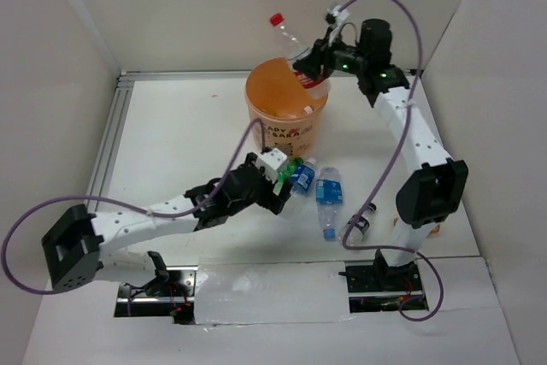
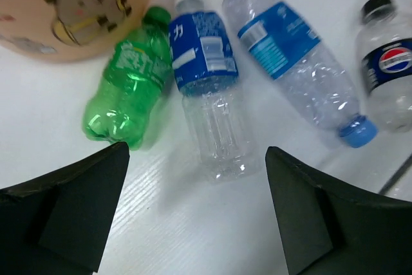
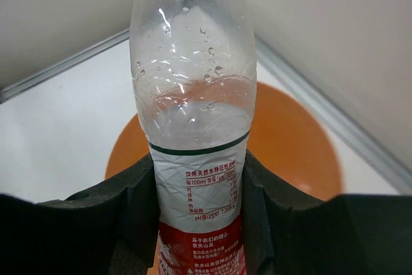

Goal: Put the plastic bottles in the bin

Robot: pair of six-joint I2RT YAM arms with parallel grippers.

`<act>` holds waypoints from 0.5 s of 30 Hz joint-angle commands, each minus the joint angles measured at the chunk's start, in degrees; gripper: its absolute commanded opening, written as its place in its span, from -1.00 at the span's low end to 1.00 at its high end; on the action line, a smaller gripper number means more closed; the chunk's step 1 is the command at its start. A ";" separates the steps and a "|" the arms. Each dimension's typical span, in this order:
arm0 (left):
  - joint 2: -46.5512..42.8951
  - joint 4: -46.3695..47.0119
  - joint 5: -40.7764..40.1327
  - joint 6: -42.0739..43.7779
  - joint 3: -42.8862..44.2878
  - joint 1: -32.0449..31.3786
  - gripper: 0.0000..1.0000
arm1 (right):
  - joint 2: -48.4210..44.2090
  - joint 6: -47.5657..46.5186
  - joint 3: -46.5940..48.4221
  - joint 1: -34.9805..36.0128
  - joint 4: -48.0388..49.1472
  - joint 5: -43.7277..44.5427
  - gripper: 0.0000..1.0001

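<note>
Right gripper [image 1: 310,64] clamps red-label bottle [image 3: 193,94], bin [image 3: 296,140] beneath jaws; we release next | left gripper [image 2: 196,172] wide above blue-label bottle [image 2: 205,49].

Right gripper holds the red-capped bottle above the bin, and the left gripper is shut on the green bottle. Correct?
Not quite. The left gripper is open and empty; the green bottle lies free on the table, as the left wrist view shows. The rest holds.
</note>
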 commanded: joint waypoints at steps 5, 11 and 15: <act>16.27 5.55 -7.66 -4.95 8.71 -1.76 1.00 | 2.49 4.24 0.30 2.84 5.03 2.24 1.00; 26.32 2.49 -8.38 -8.55 15.12 -1.76 0.97 | -5.51 5.65 -3.04 -7.00 -2.78 4.43 1.00; 33.34 -2.70 -8.54 -9.78 19.26 -2.38 0.78 | -7.63 0.75 -5.84 -15.34 -16.92 3.73 1.00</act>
